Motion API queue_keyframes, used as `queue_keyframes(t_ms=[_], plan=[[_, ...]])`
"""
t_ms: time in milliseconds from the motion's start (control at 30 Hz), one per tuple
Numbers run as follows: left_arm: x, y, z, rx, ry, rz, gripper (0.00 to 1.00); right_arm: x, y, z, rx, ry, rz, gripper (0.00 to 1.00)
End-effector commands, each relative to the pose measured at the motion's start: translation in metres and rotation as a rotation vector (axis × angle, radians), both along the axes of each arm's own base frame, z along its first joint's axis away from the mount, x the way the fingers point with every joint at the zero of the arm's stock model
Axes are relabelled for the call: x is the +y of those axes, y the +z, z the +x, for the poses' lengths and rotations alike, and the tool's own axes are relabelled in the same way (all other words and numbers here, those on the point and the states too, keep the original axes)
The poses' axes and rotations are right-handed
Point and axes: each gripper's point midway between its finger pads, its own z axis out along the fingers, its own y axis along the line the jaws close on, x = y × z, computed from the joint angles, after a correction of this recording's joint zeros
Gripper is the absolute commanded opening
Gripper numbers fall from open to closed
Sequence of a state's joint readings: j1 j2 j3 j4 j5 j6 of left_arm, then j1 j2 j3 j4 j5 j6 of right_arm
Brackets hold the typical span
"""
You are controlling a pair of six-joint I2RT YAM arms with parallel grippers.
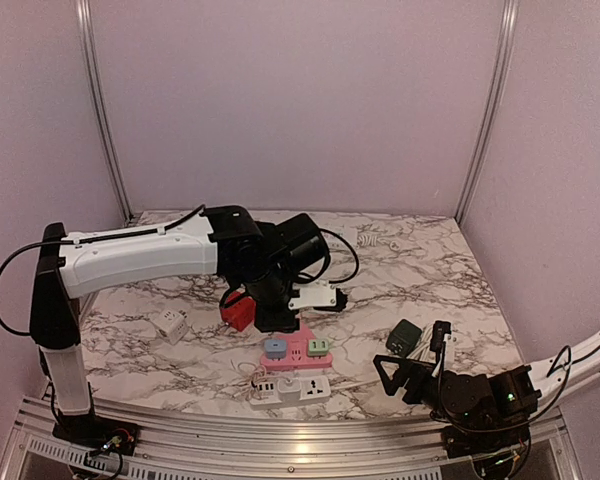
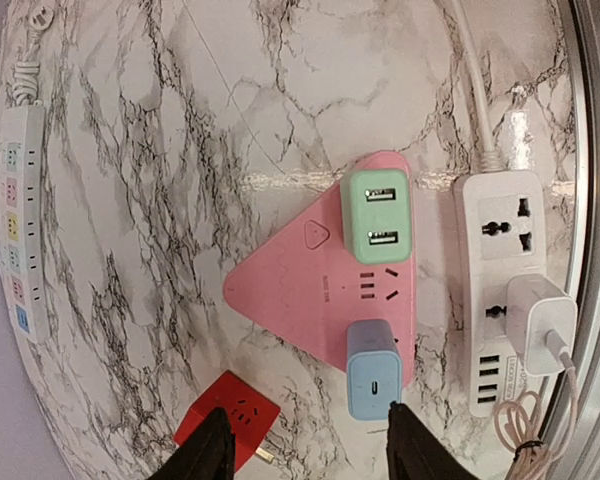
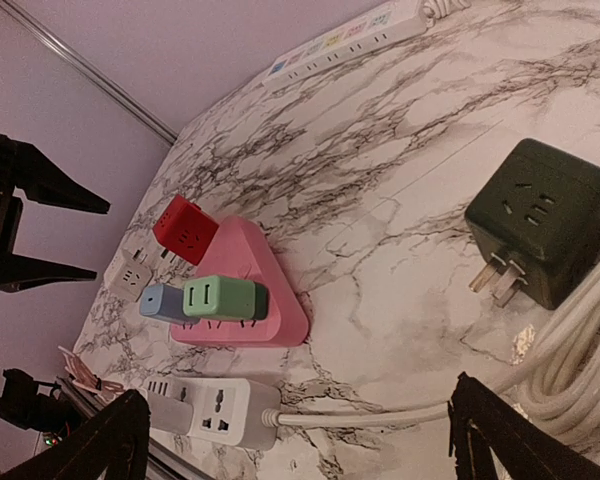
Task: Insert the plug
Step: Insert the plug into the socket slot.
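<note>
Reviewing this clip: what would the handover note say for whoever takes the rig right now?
Left gripper: open, empty, above the blue plug.
Right gripper: open, empty, near the dark green cube.
Pink strip: blue plug and mint plug both look seated; that seems done.
Red cube lies loose beside the strip.
Left: pull the left arm clear; check whether the loose cubes also need plugging in.

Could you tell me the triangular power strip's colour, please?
The strip is pink; clearest in the left wrist view.
</note>
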State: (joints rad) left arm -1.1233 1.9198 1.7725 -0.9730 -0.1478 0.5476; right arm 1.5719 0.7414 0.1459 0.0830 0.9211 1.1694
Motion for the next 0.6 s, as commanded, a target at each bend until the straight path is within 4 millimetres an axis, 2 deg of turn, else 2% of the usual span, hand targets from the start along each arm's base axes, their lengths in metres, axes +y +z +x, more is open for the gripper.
queue_keyframes(t_ms=[0, 233, 567], plan=[[-0.023, -0.017, -0.011, 0.060, -0.062, 0.004, 0.53, 0.002, 0.002, -0.001, -0.007, 0.009, 0.005, 0.99], [-0.050, -0.024, -0.012, 0.100, -0.095, -0.039, 0.53, 0.002, 0.001, -0.002, -0.002, 0.011, 0.005, 0.99], [-0.058, -0.046, -0.005, 0.093, -0.099, -0.006, 0.53, 0.001, 0.001, -0.002, -0.002, 0.011, 0.011, 0.99]])
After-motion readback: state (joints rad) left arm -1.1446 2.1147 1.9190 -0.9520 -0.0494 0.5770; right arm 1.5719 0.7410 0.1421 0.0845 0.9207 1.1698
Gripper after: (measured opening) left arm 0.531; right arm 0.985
